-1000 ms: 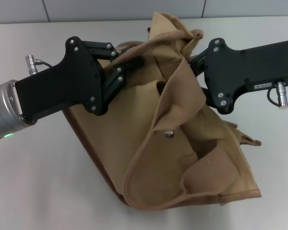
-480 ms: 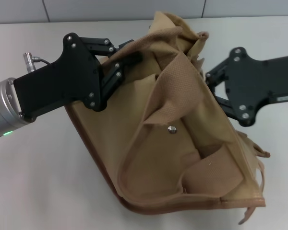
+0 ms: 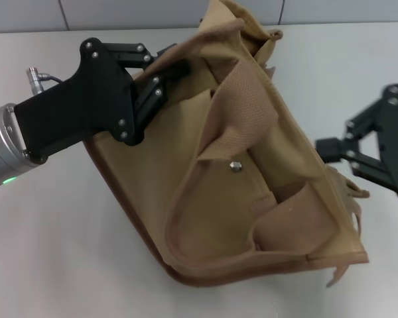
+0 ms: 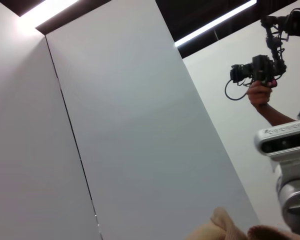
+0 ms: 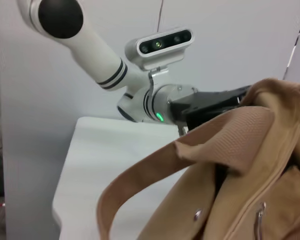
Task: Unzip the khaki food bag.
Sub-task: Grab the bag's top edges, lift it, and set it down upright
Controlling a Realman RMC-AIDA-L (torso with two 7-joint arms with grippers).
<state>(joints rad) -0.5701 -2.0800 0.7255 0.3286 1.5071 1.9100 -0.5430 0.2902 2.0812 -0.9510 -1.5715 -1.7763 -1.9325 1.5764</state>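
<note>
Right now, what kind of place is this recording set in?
Probably a robotics lab or data-collection studio: plain white panel walls, a bare white table holding only the khaki food bag, and a person filming with a rigged camera.

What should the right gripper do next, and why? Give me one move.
Probably carry the right gripper a little farther along the zip line, away from the left gripper. The left one is shut on the top edge of the khaki food bag, bracing it, while the right sits at the bag's far side, so a steady pull should open it further.
</note>
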